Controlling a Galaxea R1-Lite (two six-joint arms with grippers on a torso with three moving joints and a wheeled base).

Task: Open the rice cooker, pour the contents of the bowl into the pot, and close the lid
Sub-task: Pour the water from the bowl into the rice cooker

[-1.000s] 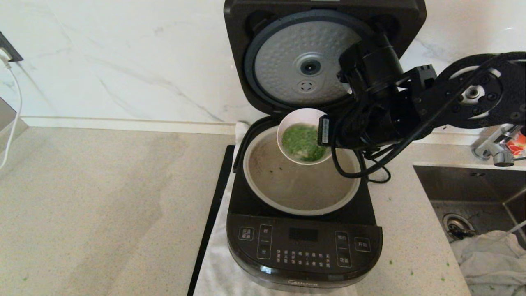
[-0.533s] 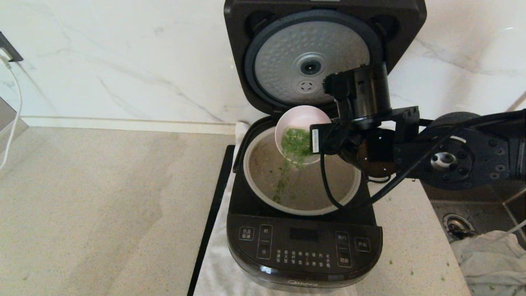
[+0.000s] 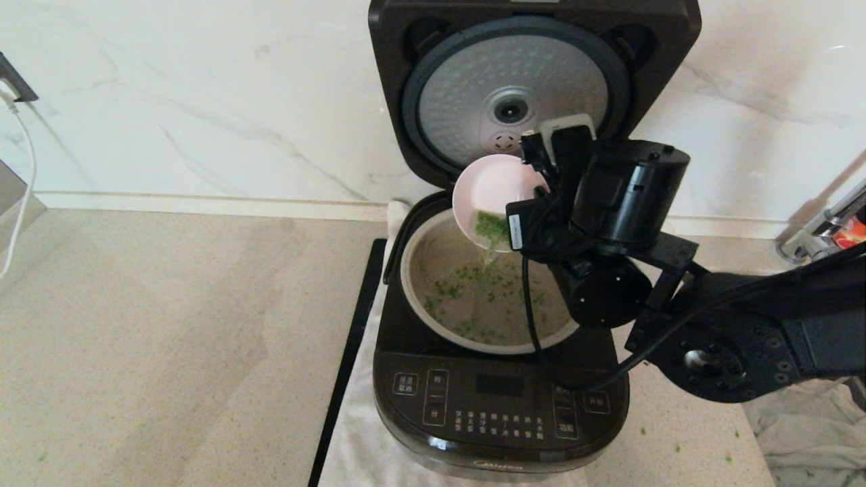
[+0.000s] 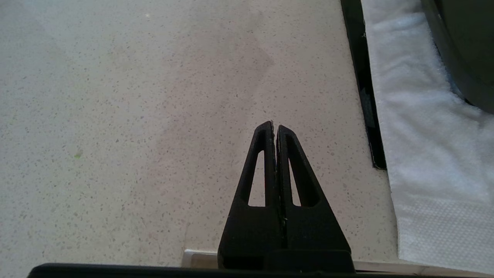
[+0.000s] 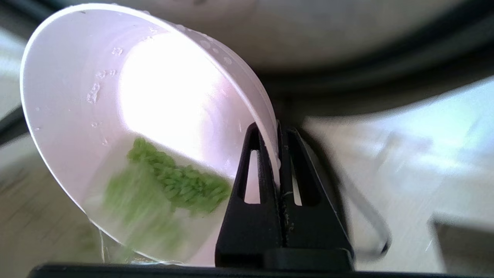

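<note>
Rice cooker stood on a white cloth near the back edge of the worktop, its lid swung fully upright against the marble wall so that the dimpled silver disc and grey gasket faced forward. The right gripper was clamped on the rim of the bowl, one finger inside and one outside, holding it steeply tilted above the far side of the pot. The contents of the bowl, green bits in clear liquid, had gathered at the lowered lip and were spilling over it, and green bits lay scattered across the floor of the pot. The left gripper hung over bare worktop to the left of the cloth, its fingers pressed together on nothing.
</note>
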